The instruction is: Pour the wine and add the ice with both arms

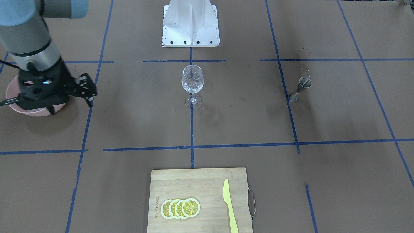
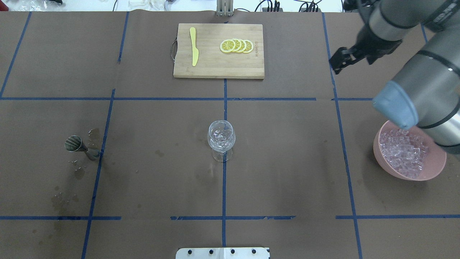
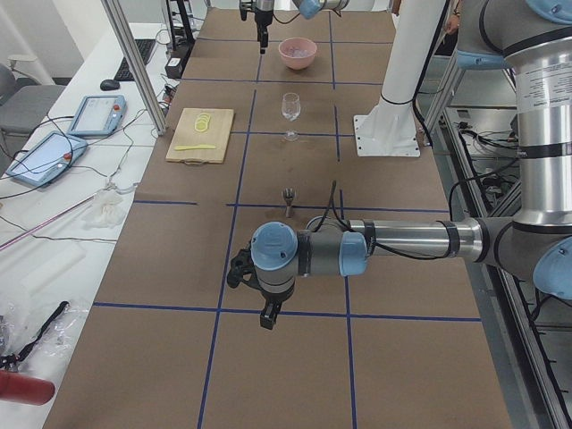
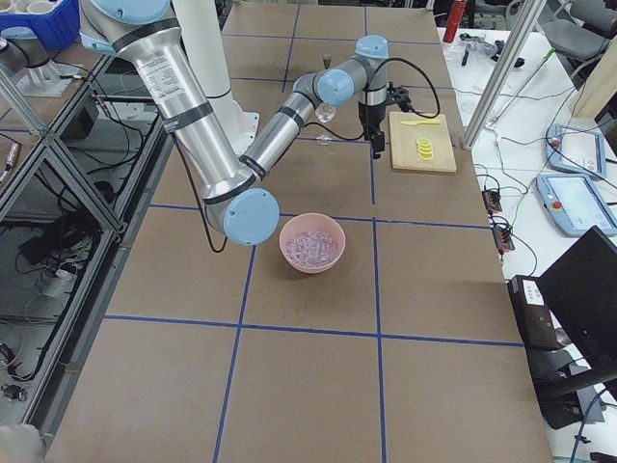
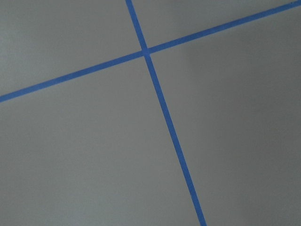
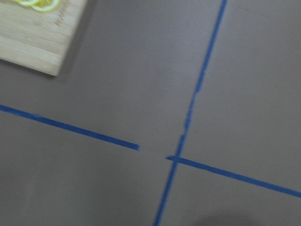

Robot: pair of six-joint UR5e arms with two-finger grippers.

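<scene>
The wine glass (image 2: 221, 138) stands upright at the table's middle with small clear ice pieces in its bowl; it also shows in the front view (image 1: 192, 82). The heap of ice (image 2: 402, 151) fills a pink bowl (image 2: 433, 171) at the right. My right gripper (image 2: 334, 68) hangs above bare table beyond the bowl, to the right of the cutting board. It is open and empty, and shows in the front view (image 1: 91, 103). My left gripper (image 3: 268, 320) shows only in the exterior left view, low over the table's left end, and I cannot tell whether it is open or shut.
A metal jigger (image 2: 77, 145) stands at the left with wet spots around it. A wooden cutting board (image 2: 248, 70) at the far middle holds lemon slices (image 2: 236, 45) and a yellow knife (image 2: 194, 46). The white pedestal base (image 1: 190, 24) stands on the near side of the glass.
</scene>
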